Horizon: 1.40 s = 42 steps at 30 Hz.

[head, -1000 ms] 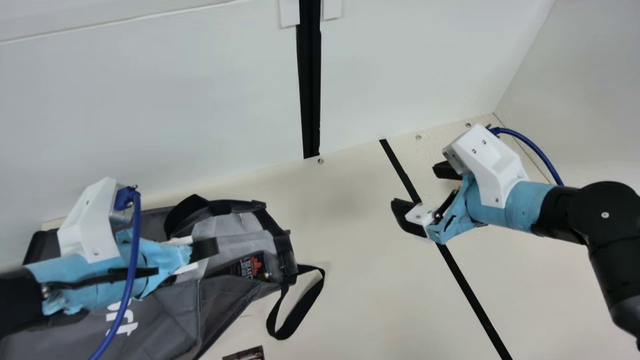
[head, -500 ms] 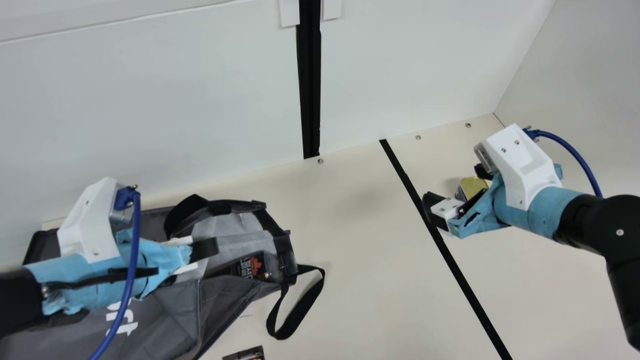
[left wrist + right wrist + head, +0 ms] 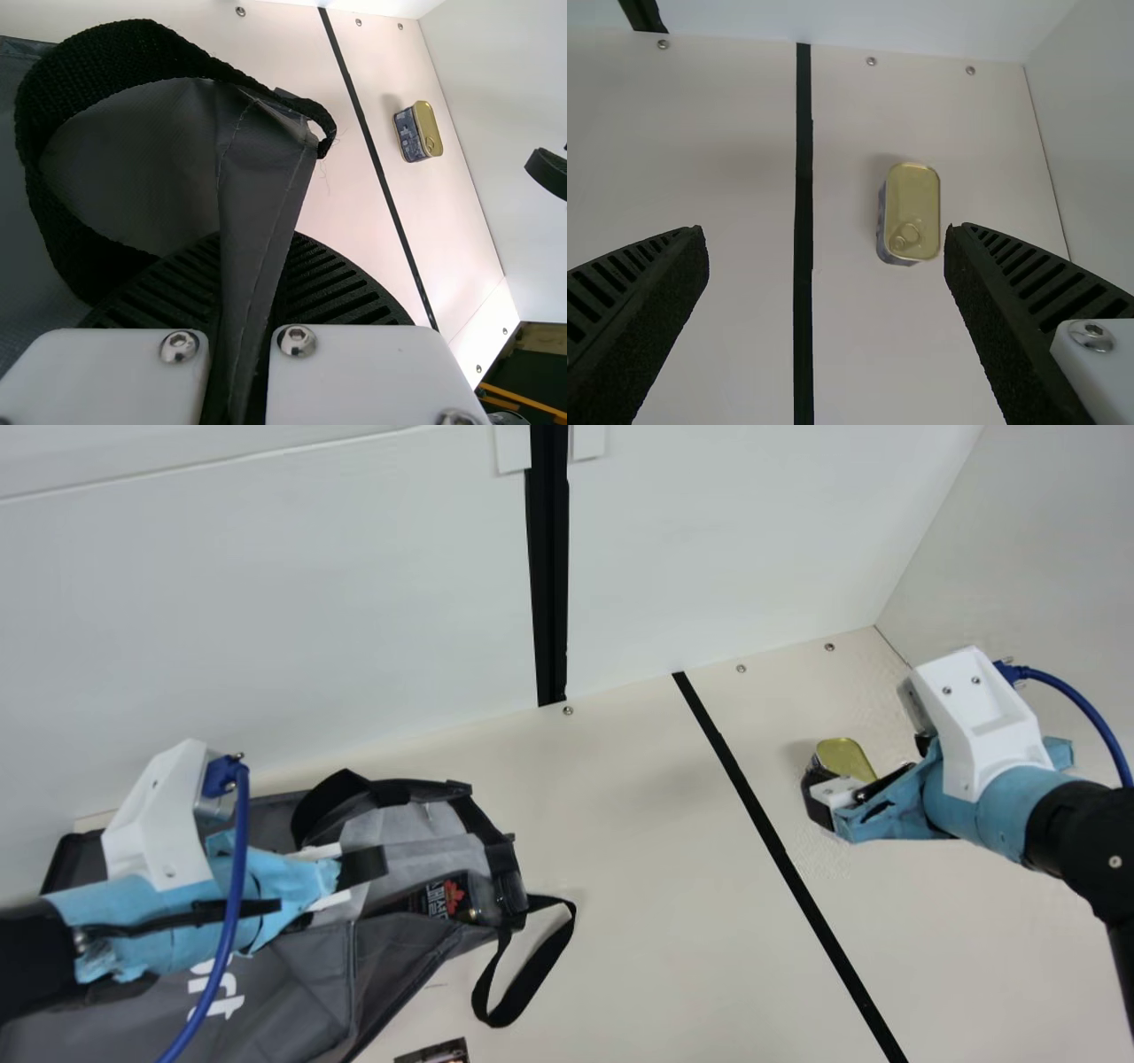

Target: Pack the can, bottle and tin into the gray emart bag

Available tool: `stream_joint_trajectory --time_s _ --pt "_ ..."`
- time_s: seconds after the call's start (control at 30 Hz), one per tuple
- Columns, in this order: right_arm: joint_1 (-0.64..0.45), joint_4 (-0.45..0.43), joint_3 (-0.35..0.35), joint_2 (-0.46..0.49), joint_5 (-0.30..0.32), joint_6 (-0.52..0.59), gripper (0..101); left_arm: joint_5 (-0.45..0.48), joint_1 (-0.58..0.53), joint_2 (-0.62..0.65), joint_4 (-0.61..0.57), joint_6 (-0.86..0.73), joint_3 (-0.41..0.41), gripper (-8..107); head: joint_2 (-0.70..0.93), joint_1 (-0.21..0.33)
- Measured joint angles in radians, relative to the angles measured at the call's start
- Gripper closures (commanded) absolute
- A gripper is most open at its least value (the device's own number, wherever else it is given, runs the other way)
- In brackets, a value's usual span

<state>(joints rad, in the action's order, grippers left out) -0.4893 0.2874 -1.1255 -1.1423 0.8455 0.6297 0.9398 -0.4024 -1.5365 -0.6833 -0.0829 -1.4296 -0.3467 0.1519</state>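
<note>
- The gray emart bag lies on the table, along left part of its far edge.
- The left gripper holds bag fabric pinched.
- The right gripper is wide, near the tin.
- This tin stands toward the table's far right corner.

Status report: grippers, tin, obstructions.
Left gripper shut on gray bag. Right gripper open. Tin lid-up, ungripped, off-center from right gripper. Nothing seen blocking it; approach may need realigning.
</note>
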Motion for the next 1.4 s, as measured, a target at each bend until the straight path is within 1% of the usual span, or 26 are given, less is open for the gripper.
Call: stream_joint_trajectory --time_s 0.33,0.63,0.73,1.03,1.4 --pt "0.004 -0.136 -0.024 0.033 0.064 -0.152 10 0.0 0.0 0.0 0.0 0.0 0.0 89 -0.002 0.0" --pt "0.01 -0.219 -0.045 0.059 0.125 -0.232 10 0.0 0.0 0.0 0.0 0.0 0.0 89 -0.002 0.0" --pt "0.014 -0.245 -0.052 0.067 0.137 -0.251 10 0.0 0.0 0.0 0.0 0.0 0.0 89 -0.002 0.0" --pt "0.022 -0.298 -0.07 0.086 0.186 -0.293 10 0.0 0.0 0.0 0.0 0.0 0.0 89 0.0 0.0" --pt "0.028 -0.322 -0.078 0.104 0.229 -0.312 10 0.0 0.0 0.0 0.0 0.0 0.0 89 -0.002 0.0"
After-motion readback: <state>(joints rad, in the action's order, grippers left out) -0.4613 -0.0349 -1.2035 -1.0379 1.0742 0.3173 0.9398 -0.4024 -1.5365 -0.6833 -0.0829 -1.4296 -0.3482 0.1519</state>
